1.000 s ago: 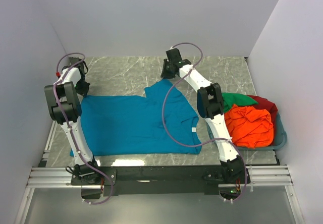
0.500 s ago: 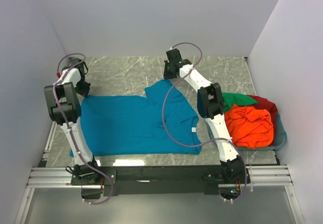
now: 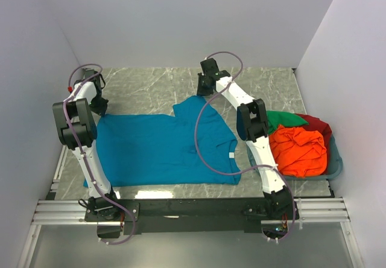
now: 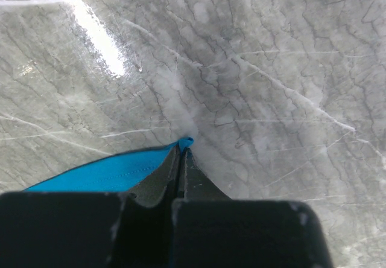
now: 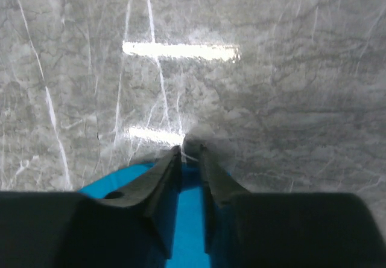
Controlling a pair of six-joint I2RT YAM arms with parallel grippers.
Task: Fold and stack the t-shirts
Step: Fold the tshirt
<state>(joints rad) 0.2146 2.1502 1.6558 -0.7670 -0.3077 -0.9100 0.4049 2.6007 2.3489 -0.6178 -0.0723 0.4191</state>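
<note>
A teal-blue t-shirt (image 3: 160, 147) lies spread flat on the marble table. My left gripper (image 3: 99, 108) is at its far left corner, shut on a tip of the blue cloth (image 4: 184, 142), low over the table. My right gripper (image 3: 201, 91) is at the far tip of the shirt's raised sleeve. Its jaws stand a narrow gap apart, with blue cloth (image 5: 190, 220) showing in the gap. An orange-red t-shirt (image 3: 298, 150), a green one (image 3: 283, 120) and a dark red one (image 3: 316, 125) lie crumpled in a basket at the right.
The teal-grey plastic basket (image 3: 335, 166) sits at the table's right edge, near the right arm. White walls close in the table at the left, back and right. Bare marble (image 3: 151, 87) lies beyond the shirt.
My right wrist has shifted slightly to the right and away. The blue shirt and the left arm have not visibly moved.
</note>
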